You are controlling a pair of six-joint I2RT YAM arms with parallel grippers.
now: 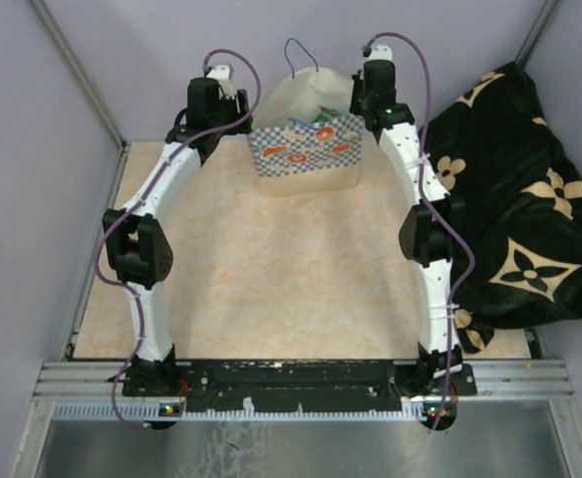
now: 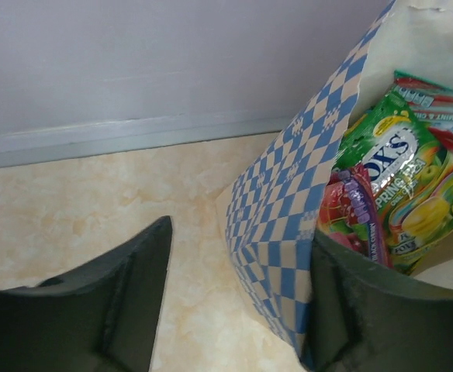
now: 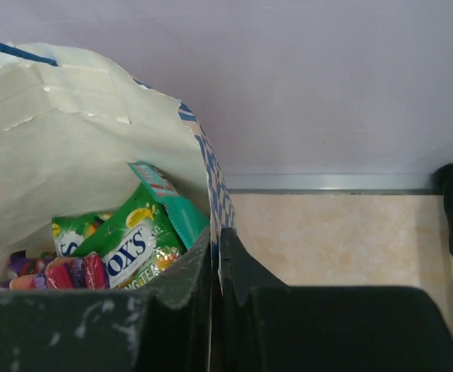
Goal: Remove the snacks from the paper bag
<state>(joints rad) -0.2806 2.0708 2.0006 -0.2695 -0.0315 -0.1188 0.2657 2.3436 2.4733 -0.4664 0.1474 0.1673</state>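
We note nothing unloaded yet: snacks [image 2: 397, 178] all inside paper bag [image 1: 306, 149], none out on worktop [image 1: 271, 279]. Bag at far middle of worktop, btwn both arms, upright, mouth up, wide side running left-right. Grips: right pincer [image 3: 216, 232] closed, pinching bag's right rim; left pincer [image 2: 242, 232] open, straddling left wall, one finger inside, one outside, no grip. Pouches lean on end, long axis approx toward mouth, green FOX'S on top. We judge every pouch left to lift out
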